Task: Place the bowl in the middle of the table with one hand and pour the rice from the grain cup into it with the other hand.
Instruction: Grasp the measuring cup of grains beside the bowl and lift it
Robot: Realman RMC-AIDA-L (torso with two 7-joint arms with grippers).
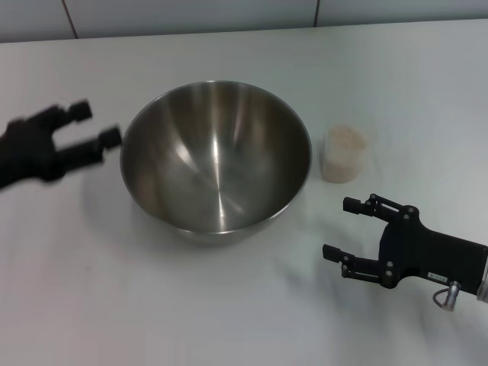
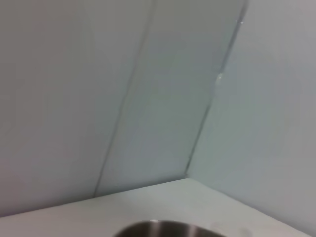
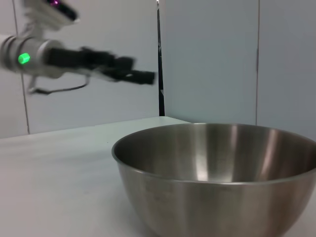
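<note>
The steel bowl (image 1: 216, 158) stands upright and empty in the middle of the white table (image 1: 114, 305). Its rim shows in the left wrist view (image 2: 168, 229) and it fills the lower right of the right wrist view (image 3: 222, 177). The grain cup (image 1: 343, 154), clear plastic with pale rice (image 1: 345, 139) inside, stands just right of the bowl. My left gripper (image 1: 97, 126) is open and empty, just left of the bowl's rim, apart from it; it also shows in the right wrist view (image 3: 133, 74). My right gripper (image 1: 341, 227) is open and empty, in front of the cup.
A pale panelled wall (image 1: 229, 15) runs along the table's far edge. Bare tabletop lies in front of the bowl and to its left.
</note>
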